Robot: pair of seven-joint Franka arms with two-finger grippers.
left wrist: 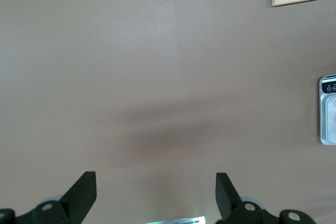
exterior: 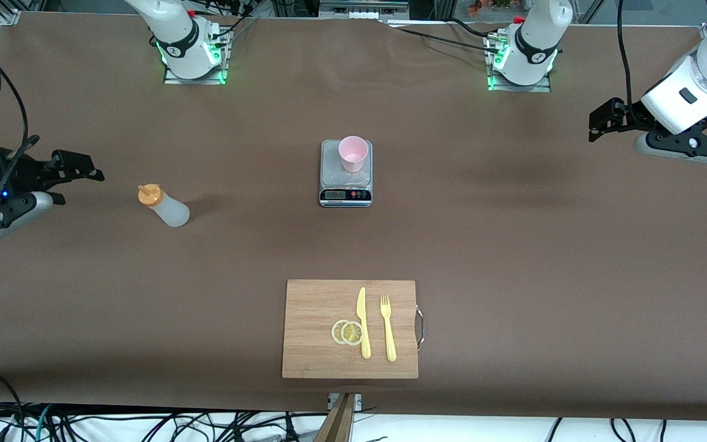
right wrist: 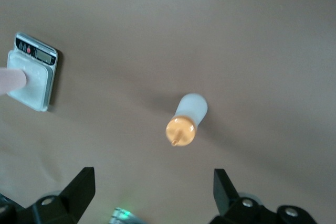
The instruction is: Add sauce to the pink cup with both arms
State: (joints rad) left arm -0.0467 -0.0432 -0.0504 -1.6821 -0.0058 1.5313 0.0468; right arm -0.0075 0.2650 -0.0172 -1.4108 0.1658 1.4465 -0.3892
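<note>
Brown table (exterior: 513, 245) under both my arms. My right gripper (exterior: 77, 167) hangs wide open and empty over the right arm's end, near the upright sauce (exterior: 166, 205) bottle. The pink cup (exterior: 353, 153) stands on the scale (exterior: 345, 184) at mid-table. My left gripper (exterior: 599, 120), fingers also spread wide, waits over bare table at the left arm's end.

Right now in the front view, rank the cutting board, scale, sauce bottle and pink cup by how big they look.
1. Cutting board
2. Scale
3. Sauce bottle
4. Pink cup
The board lies nearest the camera, which enlarges it somewhat.
</note>
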